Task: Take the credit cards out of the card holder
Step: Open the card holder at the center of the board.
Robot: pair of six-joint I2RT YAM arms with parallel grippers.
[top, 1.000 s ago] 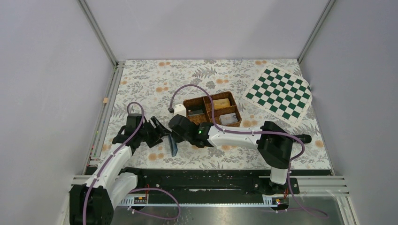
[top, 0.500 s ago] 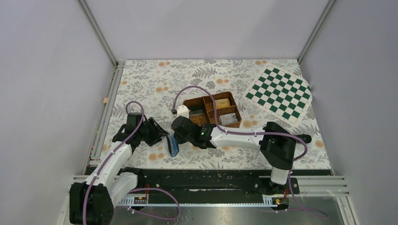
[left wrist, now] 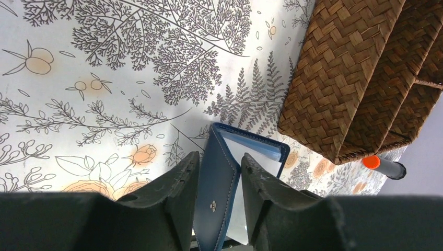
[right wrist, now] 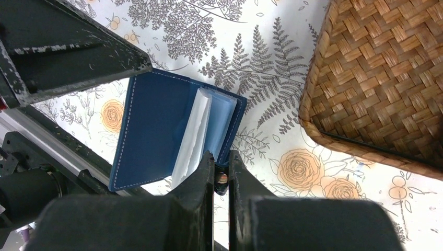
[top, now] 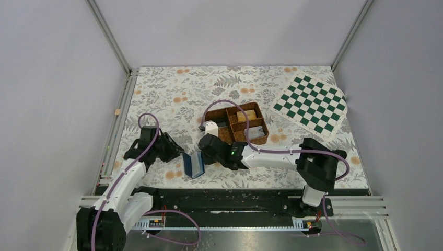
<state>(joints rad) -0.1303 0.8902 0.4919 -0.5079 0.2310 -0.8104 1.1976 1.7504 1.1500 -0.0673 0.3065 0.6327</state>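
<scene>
Right gripper [right wrist: 221, 159] was pinched nearly closed on the snap tab [right wrist: 222, 179] of the card holder [right wrist: 156, 120], which stood open just beyond its fingertips. Left gripper [left wrist: 219, 159] straddled the other navy flap [left wrist: 214, 188] at a middling gap; whether it pressed was unclear. Doing this well, I judged, needed both holds firm before spreading the flaps.

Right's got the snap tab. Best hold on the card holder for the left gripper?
The card holder by its navy outer flap, coming over the free edge opposite the right gripper: that flap stands up thin, apart from the card pockets.
</scene>
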